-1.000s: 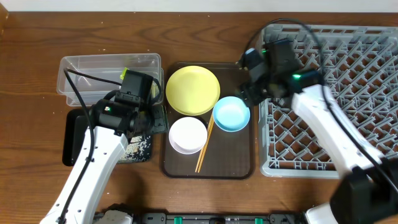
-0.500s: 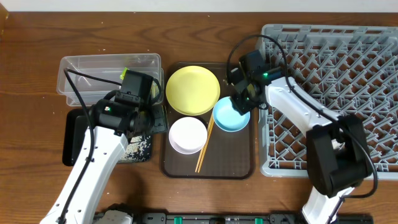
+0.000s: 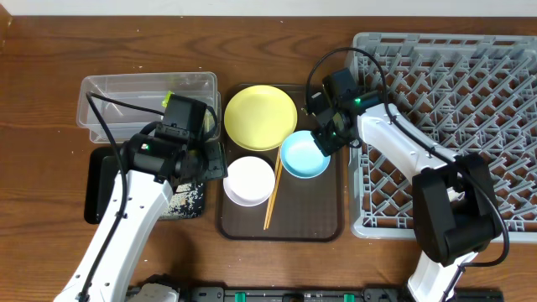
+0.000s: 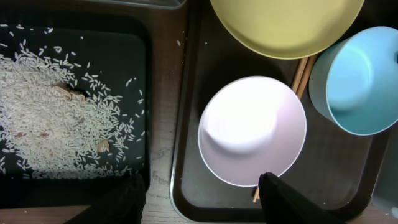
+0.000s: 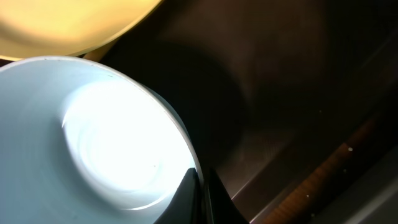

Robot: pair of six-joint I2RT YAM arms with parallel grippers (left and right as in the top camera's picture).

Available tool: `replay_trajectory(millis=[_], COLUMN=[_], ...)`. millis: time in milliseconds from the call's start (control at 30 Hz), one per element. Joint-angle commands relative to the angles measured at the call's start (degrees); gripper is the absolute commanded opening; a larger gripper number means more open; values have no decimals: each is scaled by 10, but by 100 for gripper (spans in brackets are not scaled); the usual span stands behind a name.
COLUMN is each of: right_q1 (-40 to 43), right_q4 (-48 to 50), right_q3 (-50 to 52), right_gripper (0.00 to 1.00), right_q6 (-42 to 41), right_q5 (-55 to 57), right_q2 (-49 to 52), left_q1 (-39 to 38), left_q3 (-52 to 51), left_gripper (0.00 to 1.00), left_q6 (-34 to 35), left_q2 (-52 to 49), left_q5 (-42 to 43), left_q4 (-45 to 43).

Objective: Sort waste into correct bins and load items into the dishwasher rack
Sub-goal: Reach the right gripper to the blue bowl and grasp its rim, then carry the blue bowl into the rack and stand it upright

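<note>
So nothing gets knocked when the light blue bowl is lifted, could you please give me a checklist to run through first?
1. Right tool pinched on the light blue bowl rim: ok.
2. Chopsticks free of that bowl: cannot tell; they lie right along its side toward the white bowl.
3. Yellow plate clear of the bowl: cannot tell; their edges look very close.
4. Left tool out of the way: ok; open, by the white bowl.
5. Dishwasher rack pegs near the arm unoccupied: ok.
</note>
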State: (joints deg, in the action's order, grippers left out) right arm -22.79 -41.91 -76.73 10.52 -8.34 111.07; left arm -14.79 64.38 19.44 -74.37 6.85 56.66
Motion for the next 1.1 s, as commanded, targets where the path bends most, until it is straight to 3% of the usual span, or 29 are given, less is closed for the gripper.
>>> replay_trajectory(millis=[0, 200, 400, 767, 1067], right_q1=[-5, -2, 13, 71, 93], right_q4=[-7, -25, -21, 72, 271], right_q3=[-5, -6, -6, -6, -6], right_gripper=[1, 1, 1, 1, 1], right_q6=[-2, -11, -35, -57, 113], right_q5=[0, 31, 96, 307, 522], right_q2=[2, -23, -109, -246, -221], left_q1=[2, 2, 2, 2, 2], left_q3=[-4, -4, -4, -4, -4], left_gripper=[62, 62, 62, 62, 62], left_q6=[-3, -3, -3, -3, -3], left_q2=[-1, -1, -1, -1, -1], left_q5=[-11, -11, -11, -11, -11], left_q4=[3, 3, 3, 3, 2])
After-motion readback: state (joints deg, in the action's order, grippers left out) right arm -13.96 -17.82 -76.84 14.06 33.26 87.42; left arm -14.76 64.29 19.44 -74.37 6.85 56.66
